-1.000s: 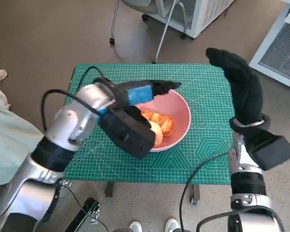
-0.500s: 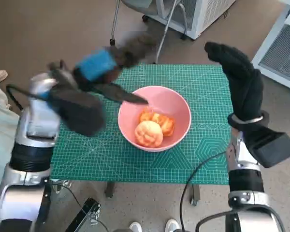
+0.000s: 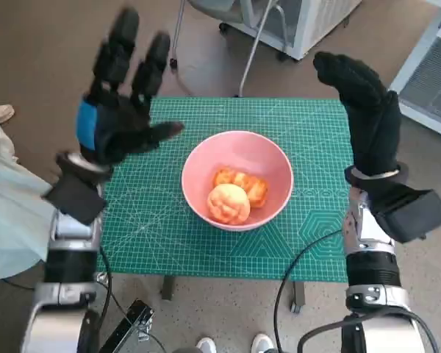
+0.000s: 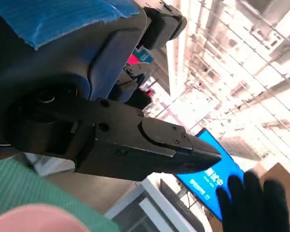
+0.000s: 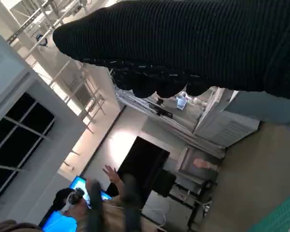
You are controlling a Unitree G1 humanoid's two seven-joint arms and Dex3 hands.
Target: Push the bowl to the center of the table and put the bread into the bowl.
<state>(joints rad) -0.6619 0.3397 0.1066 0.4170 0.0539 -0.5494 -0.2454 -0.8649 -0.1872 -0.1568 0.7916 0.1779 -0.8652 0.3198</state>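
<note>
Centre of frame: pink bowl (image 3: 237,179) on green mat (image 3: 309,140), bread (image 3: 235,195) inside, so we judge task done. Left hand (image 3: 121,118), right hand (image 3: 364,110) raised, fingers spread, holding nothing.

Lab, cutting mat (image 3: 169,228), person w/ headset (image 5: 72,200)

Blue-taped left hand (image 3: 114,129), gloved right hand (image 3: 367,121)

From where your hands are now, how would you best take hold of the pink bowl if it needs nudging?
Pinch the pink bowl by its bare far rim, coming from above; the bread fills the near side, and the rim is thin and open.
</note>
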